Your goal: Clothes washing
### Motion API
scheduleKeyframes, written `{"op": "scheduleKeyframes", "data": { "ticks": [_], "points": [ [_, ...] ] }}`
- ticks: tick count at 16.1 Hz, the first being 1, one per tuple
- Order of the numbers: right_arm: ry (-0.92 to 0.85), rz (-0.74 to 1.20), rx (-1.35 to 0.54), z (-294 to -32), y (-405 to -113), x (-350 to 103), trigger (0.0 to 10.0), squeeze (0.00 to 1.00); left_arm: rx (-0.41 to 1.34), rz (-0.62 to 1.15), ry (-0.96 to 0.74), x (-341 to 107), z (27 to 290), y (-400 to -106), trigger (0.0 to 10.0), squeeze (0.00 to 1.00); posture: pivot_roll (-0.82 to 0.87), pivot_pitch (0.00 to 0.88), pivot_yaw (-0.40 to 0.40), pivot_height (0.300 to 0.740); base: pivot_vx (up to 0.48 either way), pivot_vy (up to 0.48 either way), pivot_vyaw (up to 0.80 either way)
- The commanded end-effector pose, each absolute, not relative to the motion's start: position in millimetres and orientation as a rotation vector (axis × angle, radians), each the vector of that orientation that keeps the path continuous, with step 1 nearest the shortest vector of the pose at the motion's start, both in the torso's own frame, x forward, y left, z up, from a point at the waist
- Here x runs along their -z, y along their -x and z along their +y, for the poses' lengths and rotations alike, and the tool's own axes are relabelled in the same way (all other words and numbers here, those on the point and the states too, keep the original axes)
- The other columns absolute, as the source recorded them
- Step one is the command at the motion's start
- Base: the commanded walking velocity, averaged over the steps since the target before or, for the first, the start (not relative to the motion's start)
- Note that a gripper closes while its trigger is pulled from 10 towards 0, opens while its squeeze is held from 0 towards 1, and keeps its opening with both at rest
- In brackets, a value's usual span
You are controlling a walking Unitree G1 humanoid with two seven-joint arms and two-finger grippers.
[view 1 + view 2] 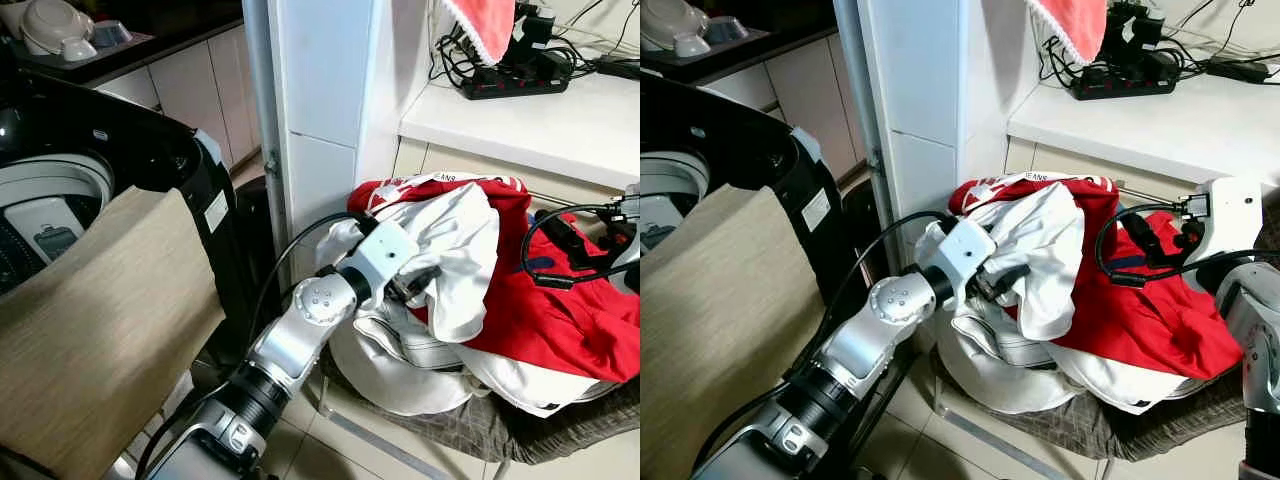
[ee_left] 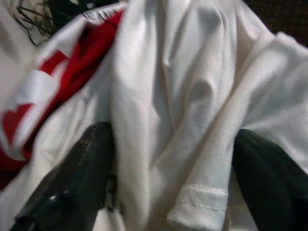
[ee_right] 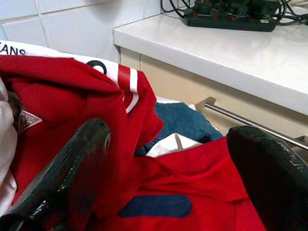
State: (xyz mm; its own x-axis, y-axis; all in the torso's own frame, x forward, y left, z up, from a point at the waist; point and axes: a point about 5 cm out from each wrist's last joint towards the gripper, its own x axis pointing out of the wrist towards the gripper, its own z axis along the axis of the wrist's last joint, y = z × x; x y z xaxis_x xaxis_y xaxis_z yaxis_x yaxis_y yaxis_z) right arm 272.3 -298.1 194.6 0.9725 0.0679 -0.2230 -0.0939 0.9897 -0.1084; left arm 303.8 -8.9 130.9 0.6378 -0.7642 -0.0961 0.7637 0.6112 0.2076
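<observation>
Reaching into the white garment with left gripper spread wide, fold between fingers. Nearer than right gripper, also wide, over red top at the pile's counter-side edge.

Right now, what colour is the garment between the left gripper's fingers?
White garment; left wrist view shows it best.

Red garment and white garment lie heaped, crumpled together.

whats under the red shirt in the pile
A blue denim piece and a bit of white cloth peek out beneath the red shirt. More white fabric shows under its lower edge. Anything deeper in the pile is covered.
</observation>
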Motion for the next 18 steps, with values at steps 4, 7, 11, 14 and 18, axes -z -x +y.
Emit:
{"op": "scheduleKeyframes", "data": {
  "ticks": [4, 7, 11, 14, 18],
  "points": [
    [0.126, 0.218, -0.131, -288.8, -273.8, -194.2, 10.0, 0.0, 0.874, -0.006, -0.23, -130.1, -5.8, -307.5, 0.0, 0.0, -0.17, 0.0, 0.031, 0.74, 0.0, 0.0, 0.0],
    [0.128, 0.214, -0.176, -282.1, -273.0, -193.6, 10.0, 0.0, 0.873, -0.006, -0.225, -129.7, -4.5, -308.5, 0.0, 0.0, -0.17, 0.0, 0.033, 0.74, 0.0, 0.0, 0.0],
    [0.15, 0.224, -0.404, -264.8, -259.2, -197.3, 10.0, 0.0, 0.884, -0.007, -0.215, -129.4, -4.3, -308.5, 0.0, 0.0, -0.17, 0.0, 0.035, 0.74, 0.0, 0.0, 0.0],
    [0.172, 0.292, -0.614, -251.4, -238.7, -194.2, 10.0, 0.0, 0.895, -0.008, -0.212, -128.9, -4.0, -308.3, 0.0, 0.0, -0.17, 0.0, 0.036, 0.74, 0.0, 0.0, 0.0],
    [0.165, 0.287, -0.629, -248.7, -237.0, -193.9, 10.0, 0.0, 0.907, -0.01, -0.205, -129.4, -4.9, -307.9, 0.0, 0.0, -0.17, 0.0, 0.038, 0.74, 0.0, 0.0, 0.0]
  ]
}}
